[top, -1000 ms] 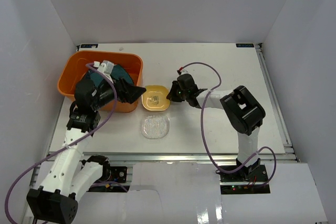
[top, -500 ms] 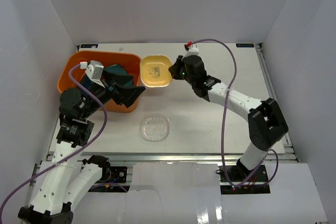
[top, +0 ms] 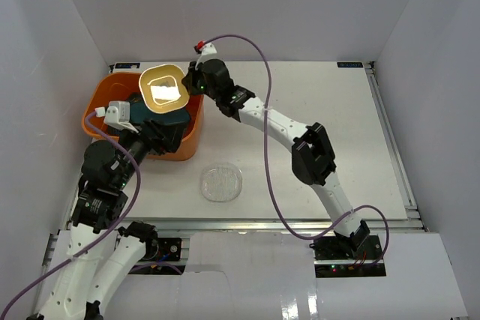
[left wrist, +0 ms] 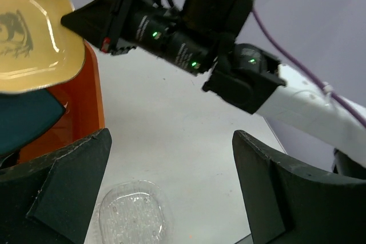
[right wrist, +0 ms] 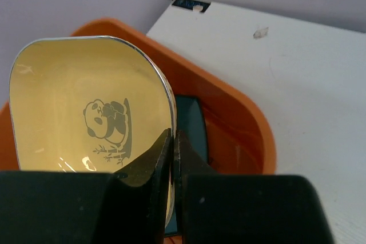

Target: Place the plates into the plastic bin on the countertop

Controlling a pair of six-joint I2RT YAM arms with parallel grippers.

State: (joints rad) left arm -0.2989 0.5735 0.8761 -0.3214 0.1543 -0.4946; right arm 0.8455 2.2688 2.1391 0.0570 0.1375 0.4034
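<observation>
Yeah, the right gripper (left wrist: 73,22) pinches the yellow plate (left wrist: 28,32) over the orange bin (left wrist: 87,104). The clear glass plate (left wrist: 134,215) sits on the countertop (left wrist: 166,112), left gripper (left wrist: 171,141) spread wide.

3 plain white wall panels (top: 240,5) close off the back, left and right of a flat white countertop (top: 337,103), which carries a metal rail (top: 262,224) along its front edge, all under even, diffuse light with only faint shadows.
</observation>
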